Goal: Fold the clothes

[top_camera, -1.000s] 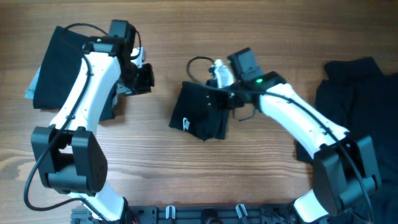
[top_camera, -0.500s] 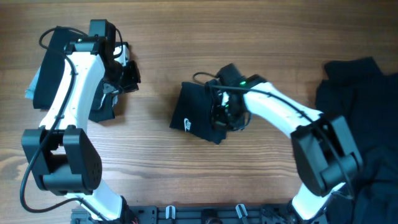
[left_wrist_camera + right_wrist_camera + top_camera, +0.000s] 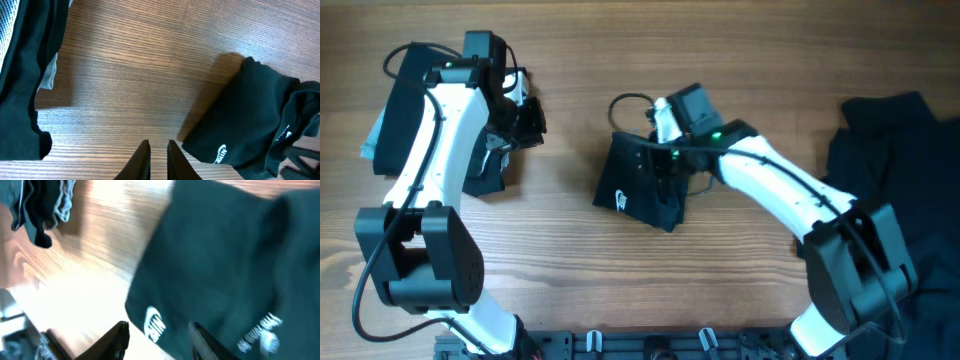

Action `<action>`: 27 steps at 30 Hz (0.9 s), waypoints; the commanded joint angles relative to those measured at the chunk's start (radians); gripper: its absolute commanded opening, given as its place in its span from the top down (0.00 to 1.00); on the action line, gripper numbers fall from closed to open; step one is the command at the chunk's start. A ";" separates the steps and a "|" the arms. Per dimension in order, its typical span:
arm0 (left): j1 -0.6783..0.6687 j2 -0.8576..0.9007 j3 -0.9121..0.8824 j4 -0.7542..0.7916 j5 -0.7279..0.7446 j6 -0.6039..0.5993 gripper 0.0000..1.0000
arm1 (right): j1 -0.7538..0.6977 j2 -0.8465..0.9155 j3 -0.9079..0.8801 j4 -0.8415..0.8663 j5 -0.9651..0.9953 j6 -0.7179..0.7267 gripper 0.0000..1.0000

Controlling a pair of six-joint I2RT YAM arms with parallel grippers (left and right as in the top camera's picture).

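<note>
While the folded garment (image 3: 632, 185) is lying centred on the table (image 3: 750, 70), long axis running far edge to near edge, logo corner pointing near-left, the right gripper (image 3: 159, 332) is hovering over it, fingers spread, empty. The left gripper (image 3: 158, 155) is hanging toward the left edge, nearly closed, empty

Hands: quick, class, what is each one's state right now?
Left hand: closed, holding nothing.
Right hand: open, over the black garment.
</note>
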 commanded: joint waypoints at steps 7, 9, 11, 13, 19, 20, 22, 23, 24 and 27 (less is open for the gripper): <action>-0.002 -0.012 -0.009 0.001 0.017 0.017 0.87 | -0.018 0.096 0.013 -0.139 0.279 0.376 0.96; -0.002 -0.012 -0.009 0.001 0.017 0.017 0.87 | -0.073 0.081 0.029 -0.244 0.328 0.377 0.96; -0.002 -0.012 -0.009 0.002 0.017 0.017 0.87 | -0.134 0.054 0.035 -0.323 0.343 0.345 0.95; -0.002 -0.012 -0.009 0.002 0.017 0.017 0.87 | -0.190 0.024 0.035 -0.340 0.280 0.249 0.96; -0.003 -0.012 -0.009 0.003 0.122 0.058 0.85 | -0.253 -0.023 0.035 -0.349 0.157 0.024 0.96; -0.006 -0.012 -0.009 0.006 0.174 0.072 0.85 | -0.256 -0.023 0.035 -0.352 0.191 0.041 0.96; -0.031 -0.012 -0.009 0.017 0.304 0.123 0.85 | -0.257 -0.023 0.035 -0.317 0.131 -0.035 0.96; -0.049 -0.012 -0.010 0.024 0.358 0.141 0.86 | -0.256 -0.023 0.035 -0.304 0.074 -0.093 0.95; -0.069 -0.012 -0.015 0.037 0.400 0.141 0.87 | -0.254 -0.022 0.035 -0.303 0.031 -0.126 0.95; -0.163 -0.012 -0.059 0.111 0.504 0.123 0.91 | -0.237 -0.020 0.015 -0.310 0.108 -0.086 0.92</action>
